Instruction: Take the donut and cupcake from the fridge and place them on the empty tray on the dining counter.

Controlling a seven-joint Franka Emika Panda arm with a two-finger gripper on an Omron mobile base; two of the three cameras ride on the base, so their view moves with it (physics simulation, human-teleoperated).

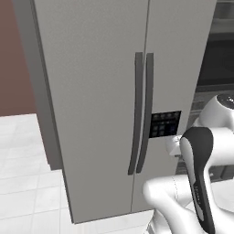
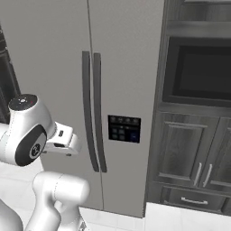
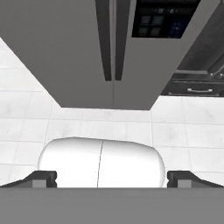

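The pincer (image 3: 112, 178) is showing in the hand view as two dark fingertips (image 3: 41, 178) standing wide apart near the lower corners, with nothing held between them. It is looking down and forward over the white tiled floor (image 3: 26, 127) toward the base of the fridge (image 3: 74, 48). The fridge is standing directly ahead with both grey doors closed, so the donut and cupcake cannot be seen. Its two long dark curved handles (image 1: 141, 114) are running side by side along the centre seam. A dark control panel (image 2: 124, 128) is sitting on the right-hand door, just beside the handles. Dark grey cabinets (image 2: 198, 158) with a built-in oven (image 2: 198, 72) are adjoining the fridge on its right side.
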